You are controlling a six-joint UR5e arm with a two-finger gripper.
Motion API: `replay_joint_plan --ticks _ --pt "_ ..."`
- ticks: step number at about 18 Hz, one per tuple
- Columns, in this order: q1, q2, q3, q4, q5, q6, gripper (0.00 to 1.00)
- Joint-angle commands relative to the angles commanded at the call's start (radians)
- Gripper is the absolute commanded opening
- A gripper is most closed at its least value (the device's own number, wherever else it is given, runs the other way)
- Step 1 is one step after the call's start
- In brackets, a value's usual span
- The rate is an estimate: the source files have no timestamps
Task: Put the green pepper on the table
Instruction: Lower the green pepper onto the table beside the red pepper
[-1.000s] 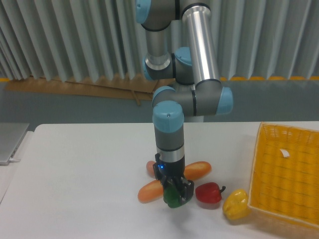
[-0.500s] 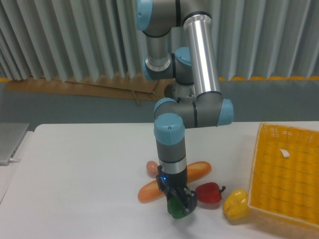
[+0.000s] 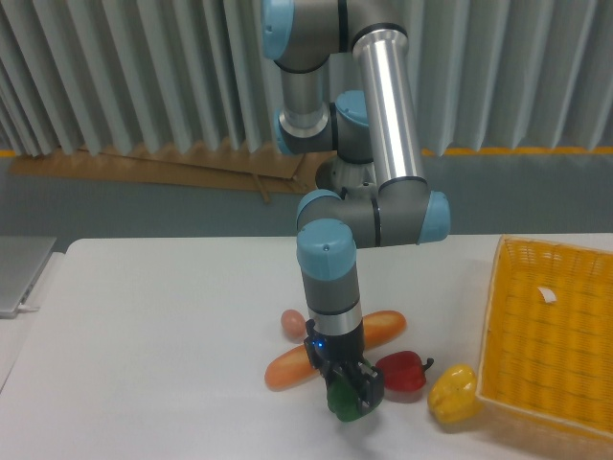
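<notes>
Green pepper (image 3: 346,401) sits clamped between the jaws of the gripper (image 3: 348,395), dark glossy body showing below and between the two black fingers, over the white counter (image 3: 153,364). Whether its underside already touches the surface cannot be told from this angle. Jaws closed on the pepper, wrist tilted a little off straight down. Step in hand, by my reading: the lowering, with release not yet made. Neighbours relative to the jaws: red pepper (image 3: 402,372) just beside them toward the basket side, close enough that it may touch a finger; yellow pepper (image 3: 454,394) farther out on that same side, near the yellow woven basket (image 3: 551,335); one long orange carrot-like piece (image 3: 290,367) behind the jaws, showing on both sides of them, and a small pinkish round item (image 3: 292,323) behind and apart. Next move calls for settling the pepper onto bare surface, then opening the fingers only as far as needed, since the red pepper crowds one side and the carrot piece lies behind. A straight vertical retreat looks safest. Lobed shape may let the pepper rock or roll once freed.
</notes>
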Motion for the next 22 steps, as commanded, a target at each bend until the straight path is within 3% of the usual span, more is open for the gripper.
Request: replay_joint_plan --ticks 4,8,22 --pt "-0.003 0.002 0.000 0.000 0.008 0.000 0.64" --pt "-0.005 0.002 0.006 0.002 0.089 -0.003 0.64" --pt "-0.023 -0.037 -0.017 0.003 0.094 -0.009 0.64"
